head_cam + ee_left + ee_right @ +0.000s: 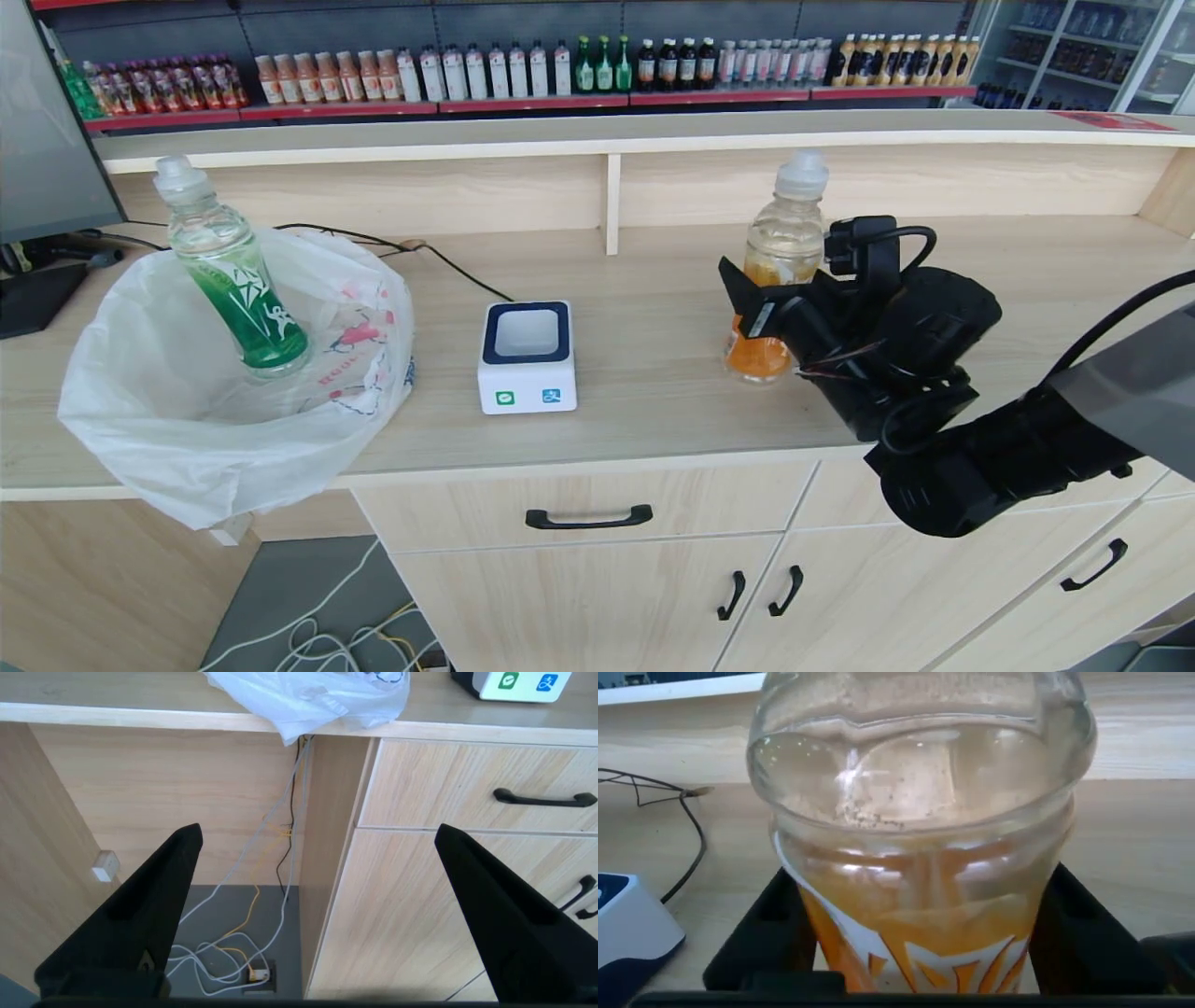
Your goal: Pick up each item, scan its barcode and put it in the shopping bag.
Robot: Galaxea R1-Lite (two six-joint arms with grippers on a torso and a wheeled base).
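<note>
An orange drink bottle (782, 238) with a white cap stands upright on the wooden counter (653, 373), right of the white barcode scanner (527, 355). My right gripper (767, 301) reaches it from the right, and its fingers are still open on both sides of the orange bottle (920, 812), around its middle. A green-labelled bottle (245, 289) leans inside the white plastic shopping bag (140, 411) at the counter's left end. My left gripper (318, 840) hangs open and empty below counter level, facing the cabinet front under the shopping bag (308, 695).
A monitor (47, 121) and its stand sit at the far left. A black cable (448, 261) runs behind the scanner. A raised ledge (607, 140) backs the counter. Drawers with black handles (588, 518) lie below, and cables lie on the floor (234, 952).
</note>
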